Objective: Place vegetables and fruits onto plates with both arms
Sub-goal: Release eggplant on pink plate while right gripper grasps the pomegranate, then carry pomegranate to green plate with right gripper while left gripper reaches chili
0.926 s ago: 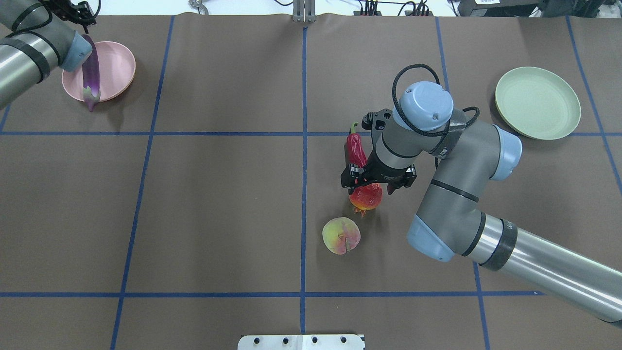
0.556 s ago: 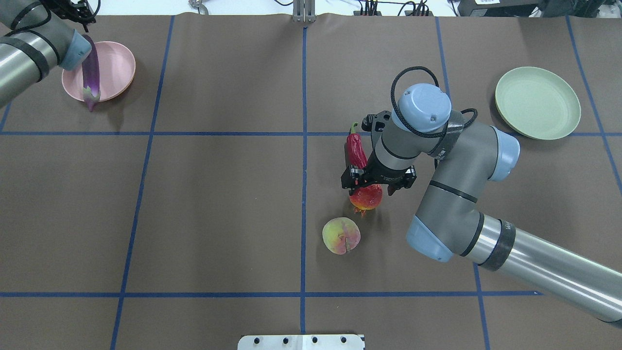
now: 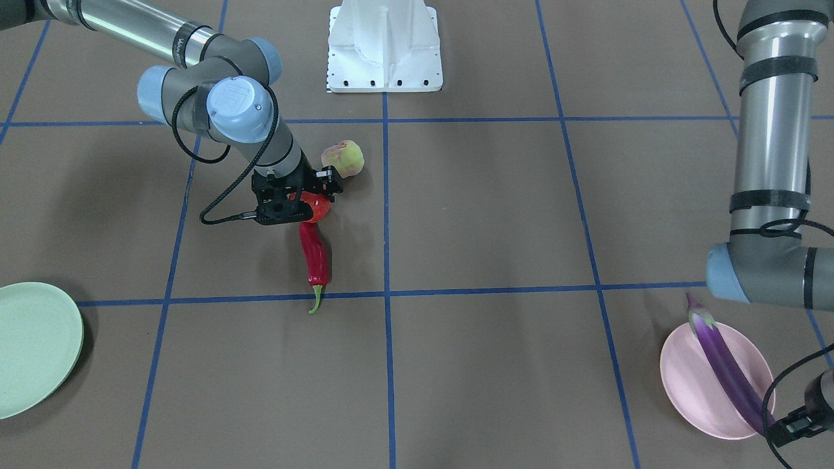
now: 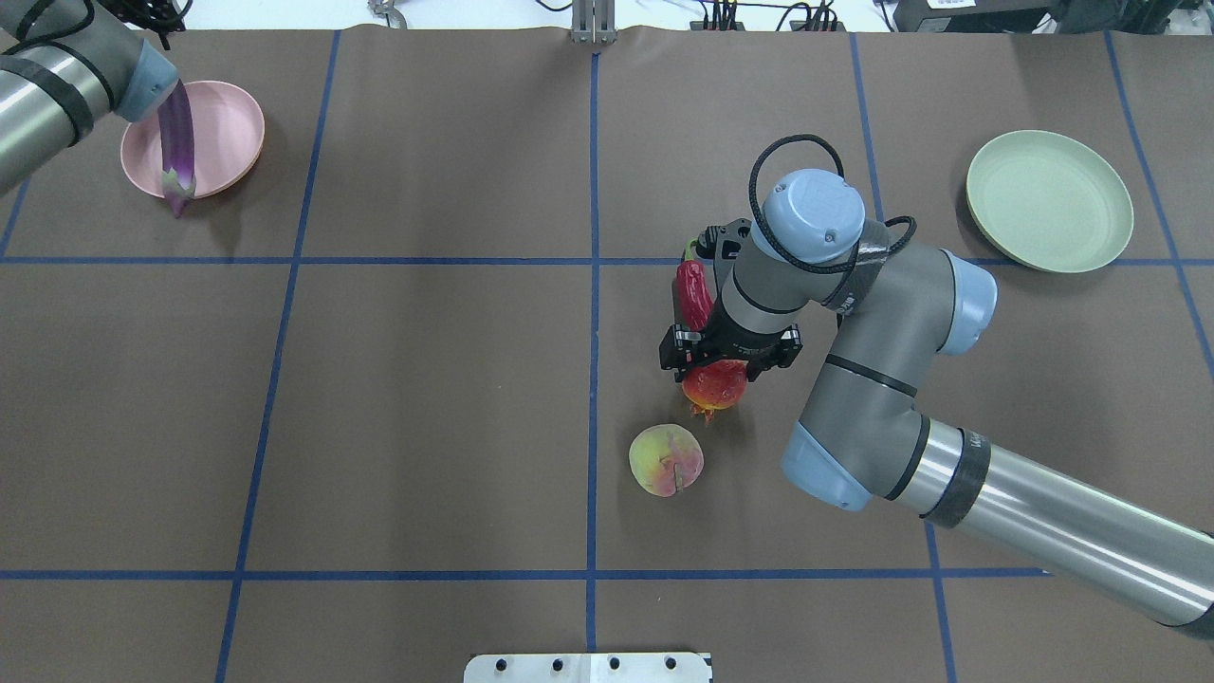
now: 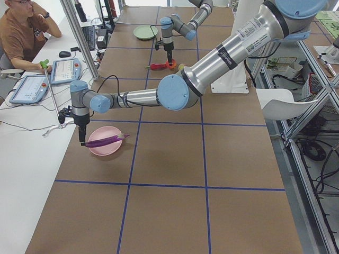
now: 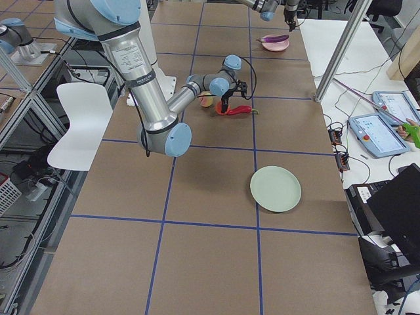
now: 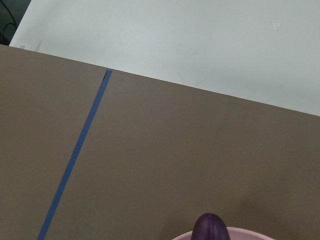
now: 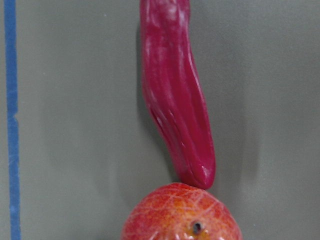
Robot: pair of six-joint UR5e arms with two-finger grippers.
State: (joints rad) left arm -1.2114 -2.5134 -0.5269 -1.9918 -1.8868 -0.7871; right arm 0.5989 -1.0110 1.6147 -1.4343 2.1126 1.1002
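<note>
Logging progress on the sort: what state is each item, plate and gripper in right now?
right gripper, over pomegranate, open, closing or not unclear
left gripper, at eggplant end, grip unclear
eggplant, lying across pink plate
pink plate, occupied
green plate, empty
pomegranate, on table
chili, on table, tip touching pomegranate
peach, on table, alone

Glossy purple eggplant [image 3: 724, 362], shiny wrinkled chili [image 8: 175, 100], matt pink plate [image 4: 228, 128], matt brown paper table cover [image 4: 427, 379]

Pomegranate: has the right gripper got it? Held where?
Cannot tell. The right gripper is down over the pomegranate, straddling it, but the pomegranate sits on the table and finger contact is hidden.
</note>
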